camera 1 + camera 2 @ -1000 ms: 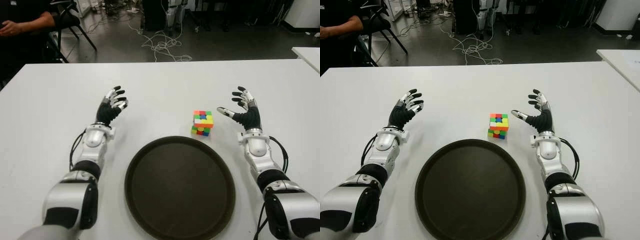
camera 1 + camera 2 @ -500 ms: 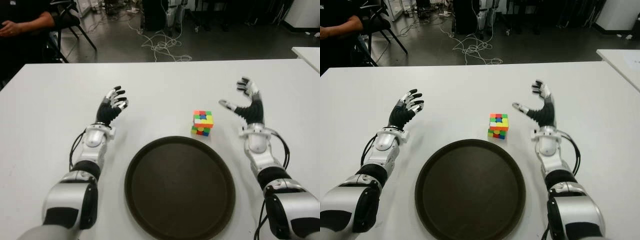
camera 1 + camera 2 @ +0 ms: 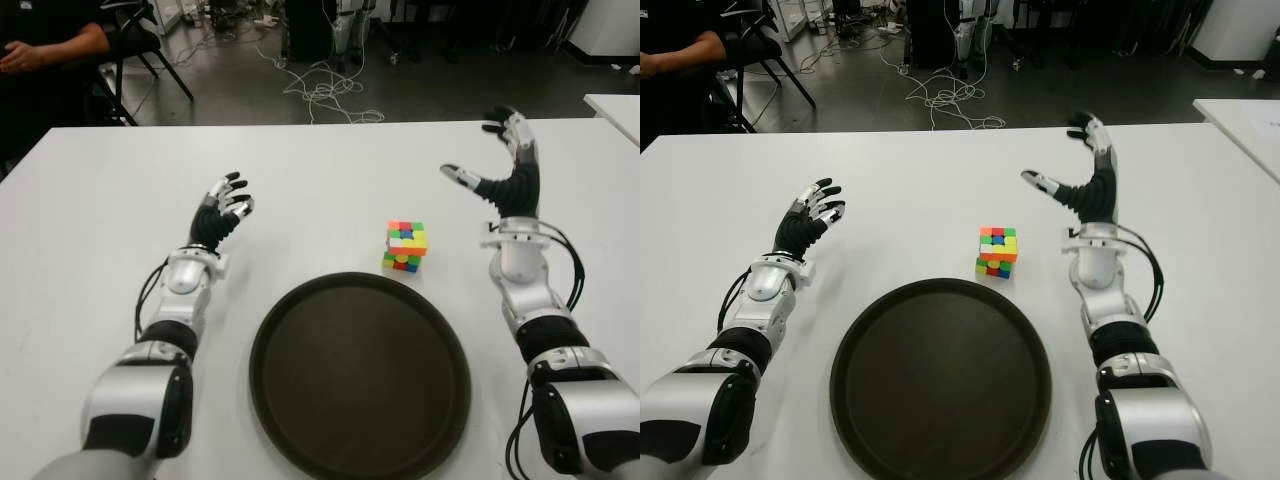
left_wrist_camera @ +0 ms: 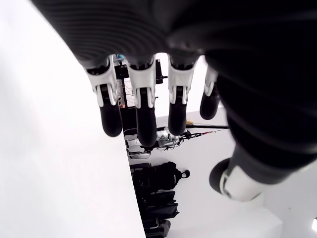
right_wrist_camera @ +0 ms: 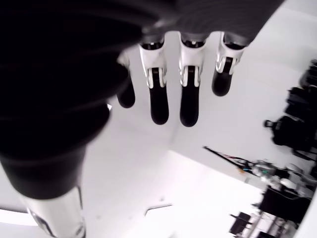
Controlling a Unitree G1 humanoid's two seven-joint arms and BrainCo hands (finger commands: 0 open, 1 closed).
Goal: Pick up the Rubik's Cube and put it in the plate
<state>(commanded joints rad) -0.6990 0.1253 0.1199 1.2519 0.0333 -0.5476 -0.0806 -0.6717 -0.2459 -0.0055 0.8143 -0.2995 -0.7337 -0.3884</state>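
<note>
A Rubik's Cube (image 3: 404, 246) with mixed coloured faces stands on the white table (image 3: 320, 170), just beyond the far right rim of a round dark brown plate (image 3: 360, 372). My right hand (image 3: 497, 166) is raised above the table to the right of the cube and slightly beyond it, palm toward the cube, fingers spread and empty. My left hand (image 3: 222, 213) shows to the left of the plate, fingers loosely extended, holding nothing. Neither wrist view shows the cube.
A second white table's corner (image 3: 615, 108) shows at the far right. A seated person (image 3: 45, 50) and a chair are beyond the table's far left corner. Cables lie on the floor (image 3: 330, 90) behind the table.
My right hand has risen from the table, its fingers opening wider. The left hand, cube and plate have not moved.
</note>
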